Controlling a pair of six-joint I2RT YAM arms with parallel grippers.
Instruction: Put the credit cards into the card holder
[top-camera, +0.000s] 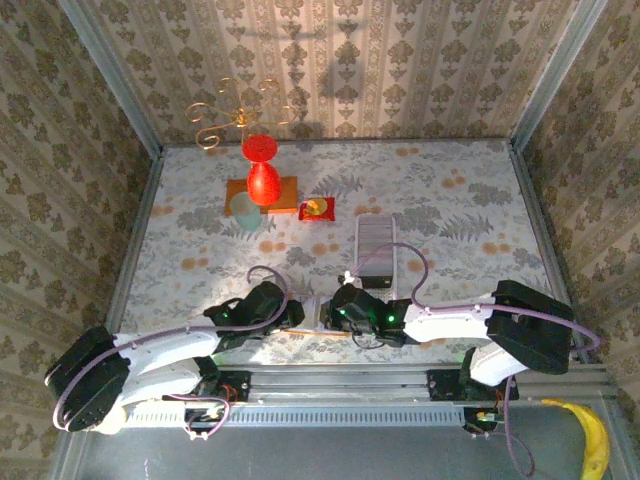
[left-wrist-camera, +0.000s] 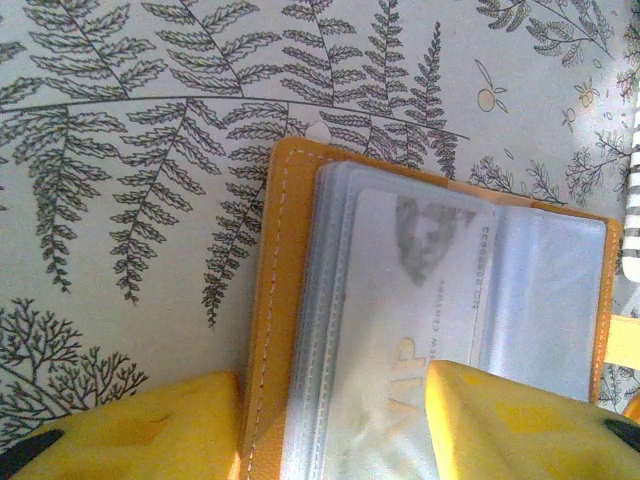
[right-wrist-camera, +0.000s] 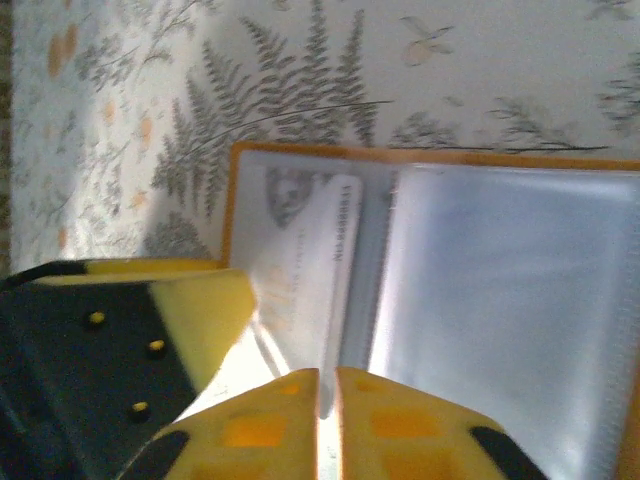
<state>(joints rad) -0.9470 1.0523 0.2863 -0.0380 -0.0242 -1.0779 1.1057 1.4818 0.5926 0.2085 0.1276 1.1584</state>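
R gripper (right-wrist-camera: 327, 400), I report: jaws nearly closed, can't tell if holding. Credit card (right-wrist-camera: 300, 260) just ahead, long axis pointing away from fingertips, part-sleeved in card holder (right-wrist-camera: 500, 300).

The left pincer (left-wrist-camera: 335, 420) and right pincer (right-wrist-camera: 327, 400) crowd the open card holder (left-wrist-camera: 268, 300) at the near middle of the tabletop (top-camera: 470, 200), a grey striped item (top-camera: 375, 240) lies just beyond, a red vase (top-camera: 262, 172) and red tray (top-camera: 318, 207) occupy the far left-centre, and both flanks lie bare.
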